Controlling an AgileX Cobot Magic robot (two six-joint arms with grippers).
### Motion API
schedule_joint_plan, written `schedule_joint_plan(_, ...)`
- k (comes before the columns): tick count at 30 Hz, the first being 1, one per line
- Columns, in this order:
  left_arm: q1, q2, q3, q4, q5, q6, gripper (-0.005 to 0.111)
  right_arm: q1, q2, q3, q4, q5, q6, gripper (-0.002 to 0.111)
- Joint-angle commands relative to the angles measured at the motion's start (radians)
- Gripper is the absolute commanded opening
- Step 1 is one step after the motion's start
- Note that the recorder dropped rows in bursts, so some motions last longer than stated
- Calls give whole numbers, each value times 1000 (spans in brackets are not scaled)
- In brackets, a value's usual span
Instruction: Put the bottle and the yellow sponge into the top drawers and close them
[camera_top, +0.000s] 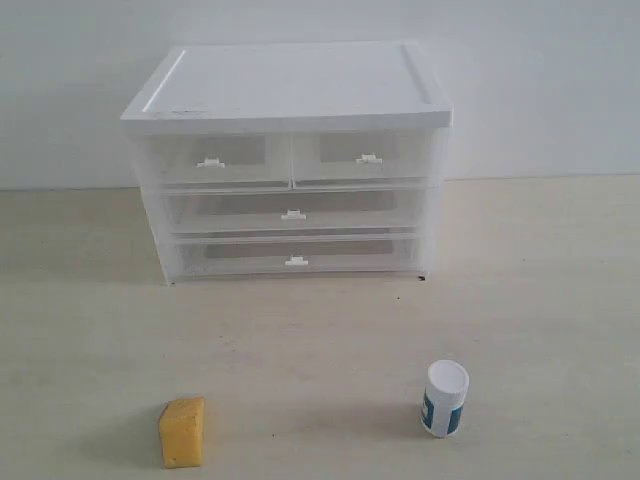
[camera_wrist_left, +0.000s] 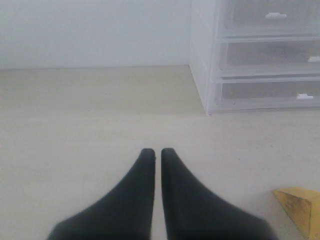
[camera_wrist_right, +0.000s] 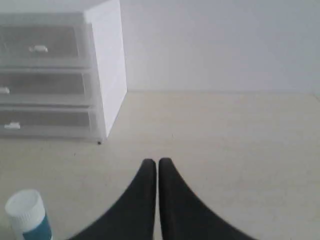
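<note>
Top drawers (camera_top: 232, 160) are shut, so hook their clip handles (camera_top: 210, 162) first. Left gripper (camera_wrist_left: 156, 152) and right gripper (camera_wrist_right: 153, 162) are pinched together, empty, and need spreading; yellow sponge (camera_top: 183, 432) stands front-left, bottle (camera_top: 444, 398) front-right, both well apart from the cabinet (camera_top: 290, 85)

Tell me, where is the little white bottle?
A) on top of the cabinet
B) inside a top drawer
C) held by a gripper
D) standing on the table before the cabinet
D: the bottle stands upright on the table, out in front of the cabinet.
</note>
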Motion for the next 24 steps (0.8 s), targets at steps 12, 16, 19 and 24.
schedule_joint_plan(12, 1, -4, 2, -7, -6, -9, 4, -1, -5, -1, -4, -716, 368, 0)
schedule_joint_plan(16, 1, -4, 2, -7, -6, -9, 4, -1, 46, -66, -30, -746, 352, 0)
schedule_joint_plan(19, 1, -4, 2, -7, -6, -9, 4, -1, 154, -129, -30, -746, 307, 0)
schedule_joint_plan(24, 1, -4, 2, -7, -6, -9, 4, -1, 412, -255, -68, -754, 307, 0)
